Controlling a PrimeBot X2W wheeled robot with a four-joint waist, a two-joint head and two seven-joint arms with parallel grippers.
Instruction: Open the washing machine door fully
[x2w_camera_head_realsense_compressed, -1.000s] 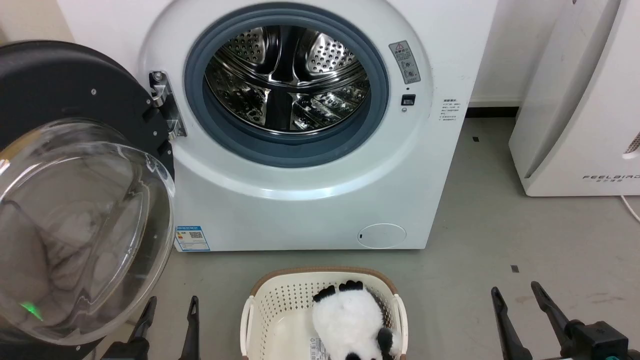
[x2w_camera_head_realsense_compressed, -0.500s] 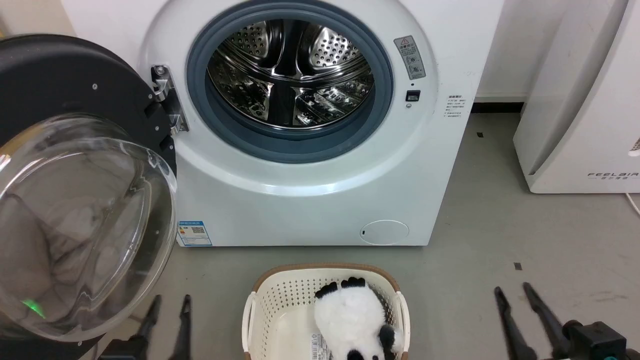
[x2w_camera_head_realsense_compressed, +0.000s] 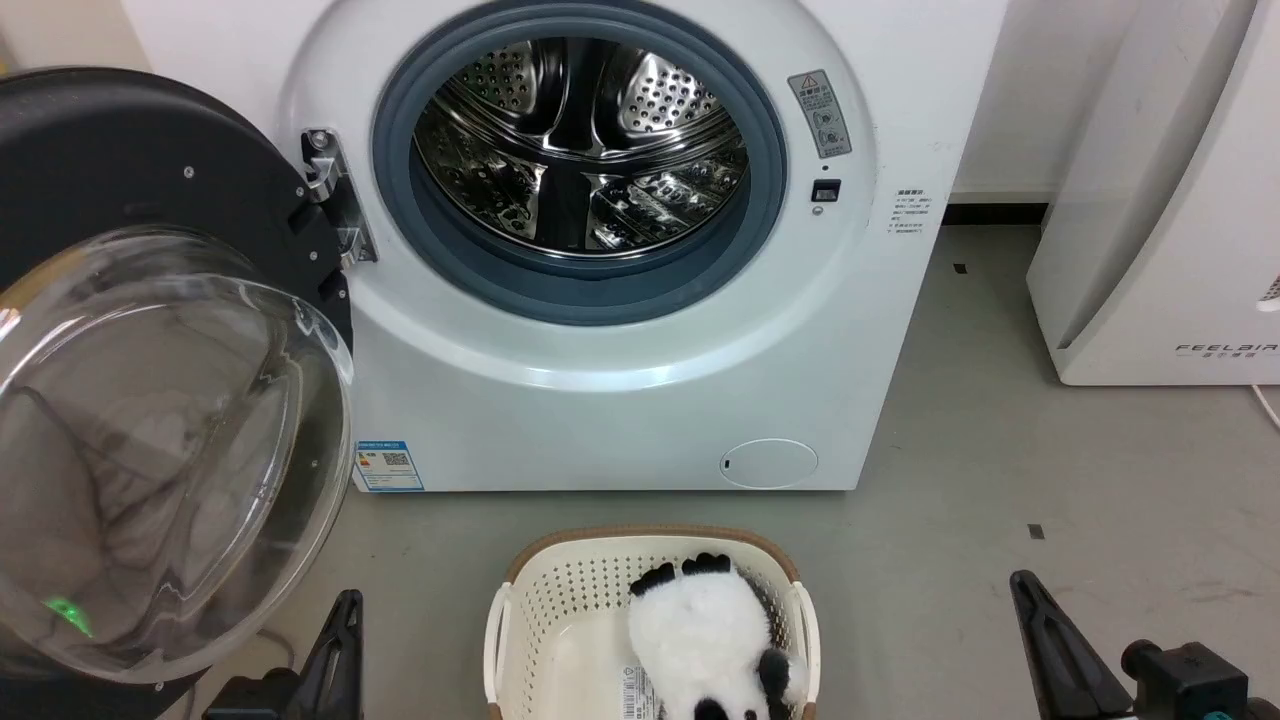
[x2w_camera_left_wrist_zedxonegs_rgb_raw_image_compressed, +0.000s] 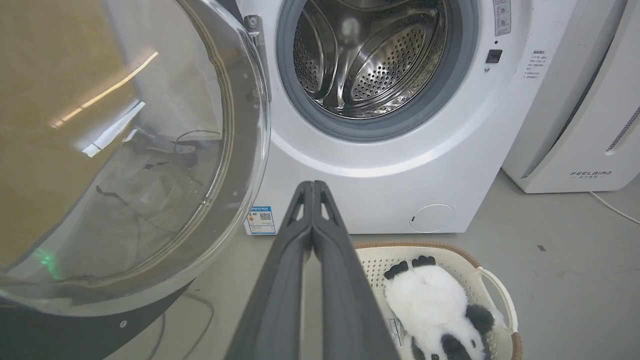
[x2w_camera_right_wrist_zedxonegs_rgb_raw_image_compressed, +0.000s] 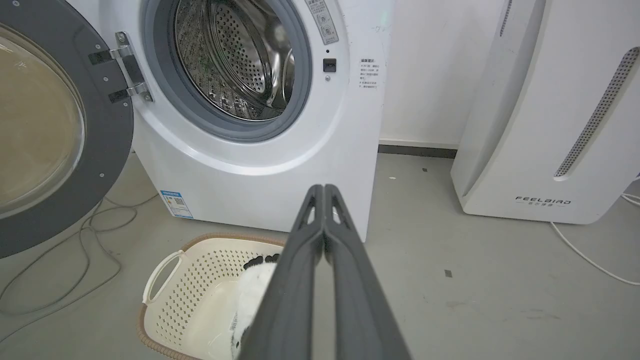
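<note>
Both claws had just snapped together: the left claw (x2w_camera_head_realsense_compressed: 347, 608) and the right claw (x2w_camera_head_realsense_compressed: 1024, 588) hung low, fingers pressed flat and pinching nothing, where a second earlier they stood spread. The washing machine door (x2w_camera_head_realsense_compressed: 170, 400) stood swung wide at the left of the washing machine (x2w_camera_head_realsense_compressed: 600, 400), well off its mouth. The opening looked done, the arms at rest.

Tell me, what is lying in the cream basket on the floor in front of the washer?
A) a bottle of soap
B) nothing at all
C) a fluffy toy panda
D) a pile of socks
C: a black-and-white plush panda lies inside the perforated basket, which sits on the floor in front of the washing machine.
</note>
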